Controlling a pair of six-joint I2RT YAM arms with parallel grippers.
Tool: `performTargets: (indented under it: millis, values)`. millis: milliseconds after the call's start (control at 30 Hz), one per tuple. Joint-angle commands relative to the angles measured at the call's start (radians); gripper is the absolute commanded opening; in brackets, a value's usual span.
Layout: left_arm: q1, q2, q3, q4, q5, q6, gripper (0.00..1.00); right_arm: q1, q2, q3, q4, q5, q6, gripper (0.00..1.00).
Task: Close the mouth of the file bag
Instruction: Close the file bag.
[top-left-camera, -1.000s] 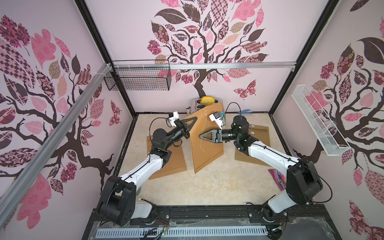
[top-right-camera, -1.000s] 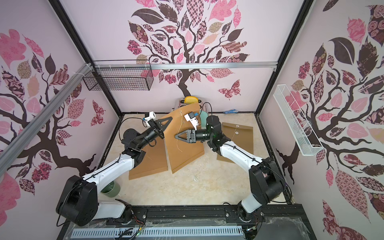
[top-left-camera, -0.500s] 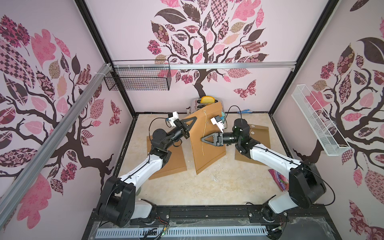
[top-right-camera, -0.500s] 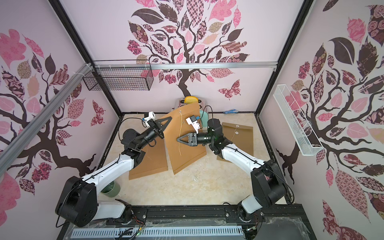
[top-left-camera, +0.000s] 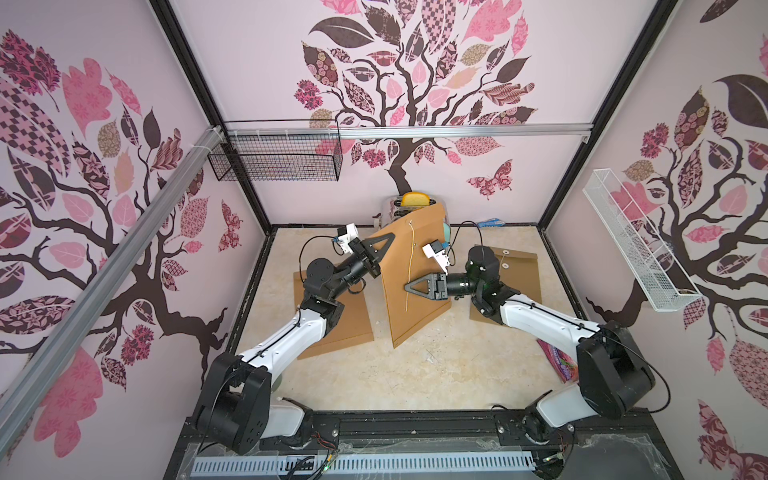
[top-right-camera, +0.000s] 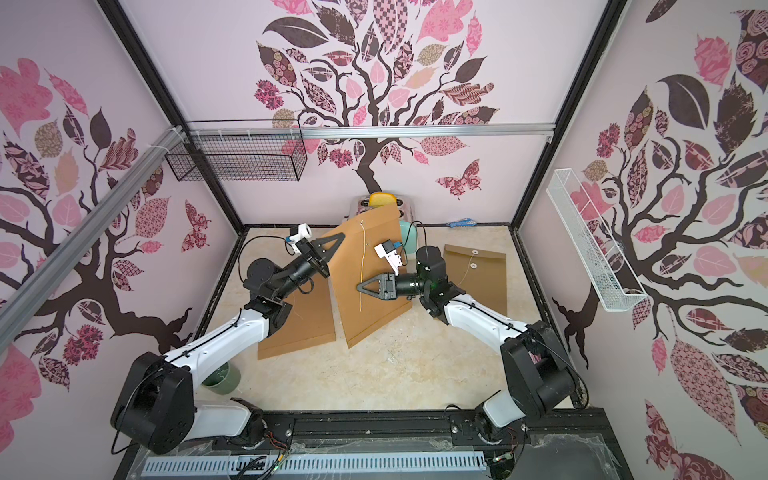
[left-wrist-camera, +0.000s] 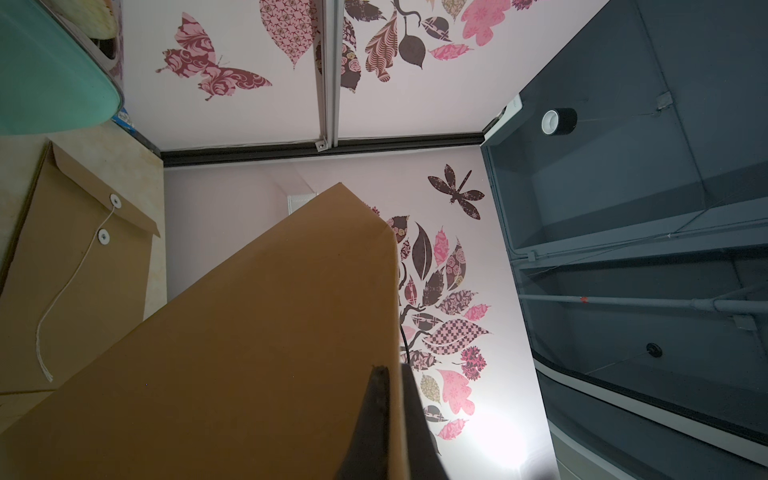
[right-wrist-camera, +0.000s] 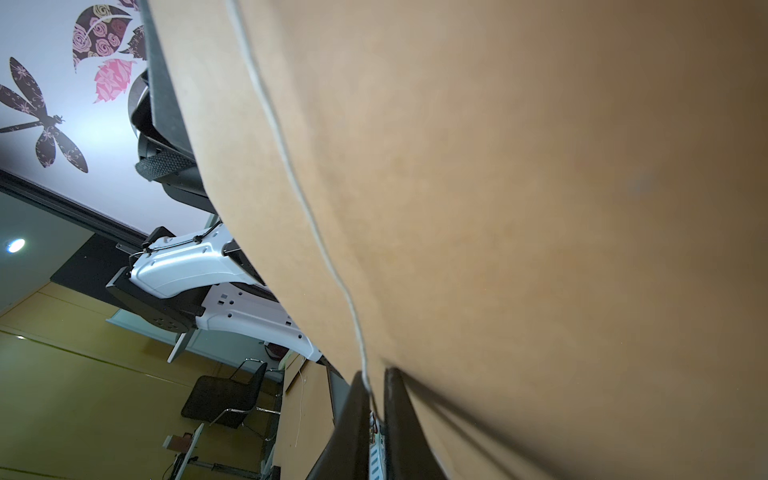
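Observation:
The file bag (top-left-camera: 399, 316) (top-right-camera: 349, 320) is a brown paper envelope standing upright, its lower corner near the table. My left gripper (top-left-camera: 390, 237) (top-right-camera: 343, 235) (left-wrist-camera: 392, 370) is shut on its left edge, one finger on each face. A thin pale string (top-left-camera: 411, 249) (top-right-camera: 362, 249) (right-wrist-camera: 291, 166) hangs down the bag's front. My right gripper (top-left-camera: 406, 287) (top-right-camera: 358, 286) (right-wrist-camera: 376, 372) points at that face, its jaws closing on the string partway down. The bag's mouth and flap are hidden.
Two more brown envelopes lie flat: one under my left arm (top-left-camera: 332, 328), one with a button and string at the right (top-left-camera: 519, 270). A toaster (top-left-camera: 411, 199) stands at the back wall. A green cup (top-right-camera: 222, 376) sits front left, a colourful cloth (top-left-camera: 557, 359) front right.
My right gripper has moved a little down along the string and its jaws have narrowed onto it. The left gripper and the bag have hardly moved.

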Motion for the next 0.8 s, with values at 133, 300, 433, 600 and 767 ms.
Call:
performTargets:
  millis: [133, 300, 433, 600, 767]
  values:
    - [-0.017, -0.002, -0.007, 0.072, -0.022, -0.01, 0.0, 0.018, -0.038, 0.006, 0.02, 0.031, 0.017, 0.06]
    - [-0.017, 0.016, -0.001, 0.09, -0.026, -0.017, 0.0, 0.031, -0.048, -0.012, 0.019, 0.041, 0.021, 0.04]
    - [-0.017, 0.029, 0.012, 0.104, -0.038, -0.021, 0.0, 0.038, -0.073, -0.013, -0.068, 0.061, -0.034, 0.04]
    - [-0.036, 0.043, 0.018, 0.13, -0.038, -0.039, 0.0, 0.04, -0.096, -0.012, -0.159, 0.087, -0.096, 0.02]
    - [-0.042, 0.032, -0.007, 0.19, -0.058, -0.081, 0.0, 0.04, -0.068, -0.012, -0.182, 0.084, -0.111, 0.0]
